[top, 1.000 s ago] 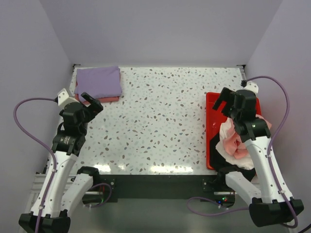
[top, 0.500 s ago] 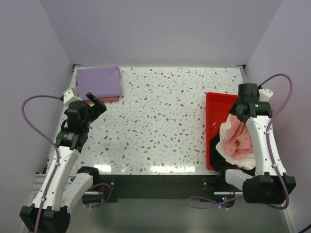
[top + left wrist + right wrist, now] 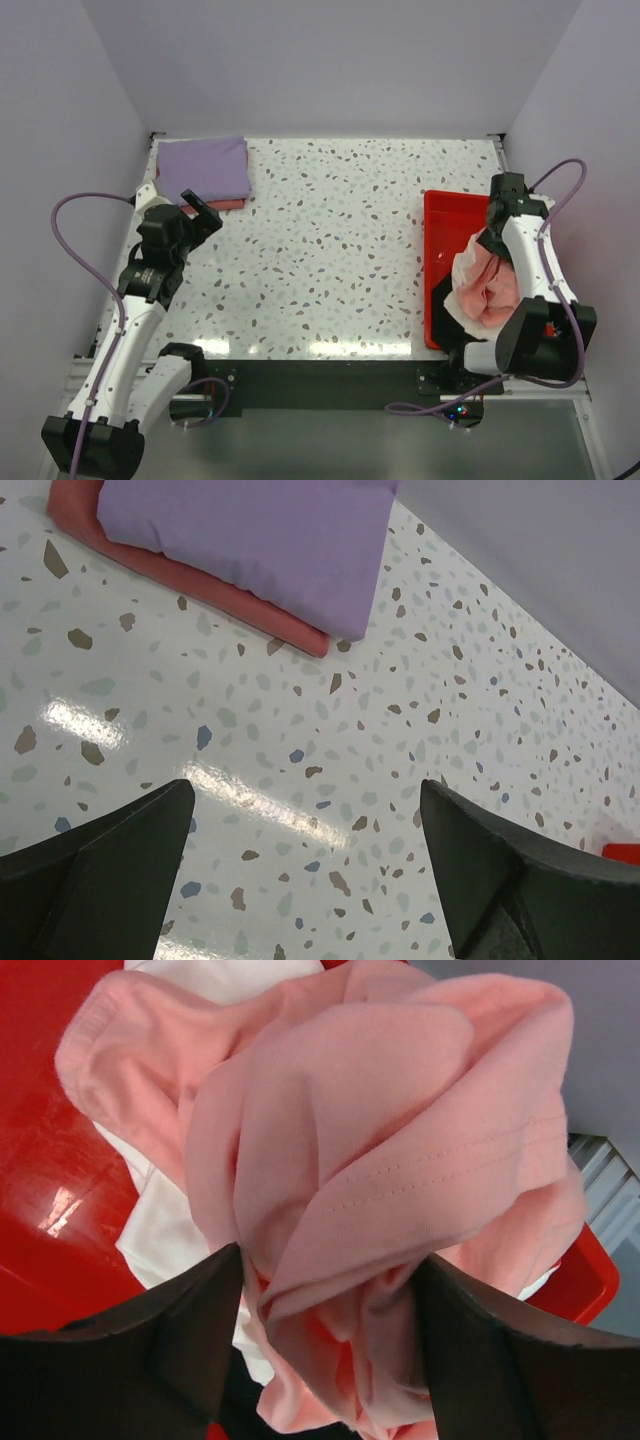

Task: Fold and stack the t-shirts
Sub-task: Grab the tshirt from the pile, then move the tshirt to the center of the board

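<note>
A folded lavender t-shirt (image 3: 200,168) lies on a folded salmon-pink t-shirt (image 3: 226,204) at the table's far left corner; both show in the left wrist view, lavender (image 3: 250,530) over salmon (image 3: 205,588). My left gripper (image 3: 195,212) (image 3: 305,840) is open and empty above bare table just in front of that stack. In the red tray (image 3: 445,225), a crumpled pale pink t-shirt (image 3: 487,288) (image 3: 370,1160) tops a white one (image 3: 165,1230) and a black one (image 3: 445,300). My right gripper (image 3: 494,238) (image 3: 325,1340) is closing, with a bunched fold of the pink shirt between its fingers.
The red tray (image 3: 50,1160) stands at the table's right edge, close to the right wall. Its corner shows at the right edge of the left wrist view (image 3: 622,852). The speckled tabletop (image 3: 330,240) lies between stack and tray. Walls enclose the back and both sides.
My right arm swung from the tray's far left part to the right and down onto the pink shirt pile. My left gripper shifted slightly to the right.
</note>
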Tool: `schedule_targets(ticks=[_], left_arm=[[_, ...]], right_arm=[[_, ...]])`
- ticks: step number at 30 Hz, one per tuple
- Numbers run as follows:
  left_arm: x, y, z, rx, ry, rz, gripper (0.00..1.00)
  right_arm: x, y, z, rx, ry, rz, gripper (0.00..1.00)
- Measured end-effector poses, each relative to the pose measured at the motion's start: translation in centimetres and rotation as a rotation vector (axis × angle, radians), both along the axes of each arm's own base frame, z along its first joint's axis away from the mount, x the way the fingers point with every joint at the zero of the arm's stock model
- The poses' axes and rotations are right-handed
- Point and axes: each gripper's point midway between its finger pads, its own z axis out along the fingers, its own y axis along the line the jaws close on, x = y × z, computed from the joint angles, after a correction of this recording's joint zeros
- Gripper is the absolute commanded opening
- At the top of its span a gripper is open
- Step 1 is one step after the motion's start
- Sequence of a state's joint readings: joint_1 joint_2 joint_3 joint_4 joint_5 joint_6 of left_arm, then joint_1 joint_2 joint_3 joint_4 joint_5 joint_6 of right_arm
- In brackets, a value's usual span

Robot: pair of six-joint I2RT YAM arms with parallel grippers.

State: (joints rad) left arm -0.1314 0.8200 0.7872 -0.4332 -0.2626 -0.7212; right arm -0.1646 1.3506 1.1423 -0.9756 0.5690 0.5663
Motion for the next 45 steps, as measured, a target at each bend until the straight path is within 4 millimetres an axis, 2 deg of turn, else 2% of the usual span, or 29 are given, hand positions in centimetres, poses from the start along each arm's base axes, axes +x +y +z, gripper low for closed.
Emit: schedule_targets(ticks=[1, 4, 6, 7, 11, 13, 16, 21, 24, 28, 35, 37, 41, 43, 45], left_arm=[[0.0, 0.0, 0.1, -0.001, -0.002, -0.002, 1.0], [0.1, -0.1, 0.2, -0.003, -0.008, -0.007, 1.0], [0.1, -0.2, 0.2, -0.003, -0.009, -0.009, 1.0], [0.1, -0.2, 0.2, -0.003, -0.009, -0.01, 1.0], [0.1, -0.2, 0.2, -0.005, -0.009, -0.014, 1.0], [0.1, -0.2, 0.2, -0.004, -0.009, -0.014, 1.0], [0.1, -0.3, 0.2, -0.004, -0.008, -0.015, 1.0], [0.0, -0.2, 0.2, -0.004, -0.008, -0.014, 1.0], [0.0, -0.2, 0.2, -0.004, -0.009, -0.014, 1.0], [0.0, -0.2, 0.4, -0.004, -0.013, -0.013, 1.0], [-0.1, -0.2, 0.5, -0.005, -0.018, -0.012, 1.0], [-0.1, -0.2, 0.5, -0.005, -0.018, -0.012, 1.0], [-0.1, -0.2, 0.4, -0.004, -0.017, -0.012, 1.0], [-0.1, -0.2, 0.5, -0.005, -0.017, -0.012, 1.0], [-0.1, -0.2, 0.4, -0.005, -0.017, -0.013, 1.0]], right_arm=[[0.0, 0.0, -0.3, 0.004, 0.005, -0.003, 0.6], [0.0, -0.1, -0.7, 0.005, 0.003, -0.014, 0.51], [0.1, -0.2, -0.6, -0.001, -0.003, -0.019, 0.5], [0.1, -0.3, -0.5, -0.005, -0.005, -0.02, 0.45], [-0.1, -0.5, 0.3, -0.025, -0.029, -0.021, 0.37], [-0.3, -0.6, 0.9, -0.035, -0.046, -0.023, 0.29], [-0.7, -0.8, 1.9, -0.055, -0.072, -0.023, 0.22], [-1.0, -0.9, 3.3, -0.071, -0.088, -0.016, 0.2], [-0.8, -1.1, 4.8, -0.085, -0.109, -0.009, 0.16], [-0.2, -1.3, 8.2, -0.111, -0.176, 0.011, 0.11], [1.4, -1.6, 18.9, -0.177, -0.43, 0.047, 0.1], [1.4, -1.3, 21.7, -0.188, -0.505, 0.071, 0.06], [1.7, -0.2, 26.6, -0.183, -0.636, 0.16, 0.06], [2.9, 1.2, 28.7, -0.148, -0.696, 0.254, 0.04], [4.0, 2.3, 29.6, -0.111, -0.724, 0.333, 0.04]])
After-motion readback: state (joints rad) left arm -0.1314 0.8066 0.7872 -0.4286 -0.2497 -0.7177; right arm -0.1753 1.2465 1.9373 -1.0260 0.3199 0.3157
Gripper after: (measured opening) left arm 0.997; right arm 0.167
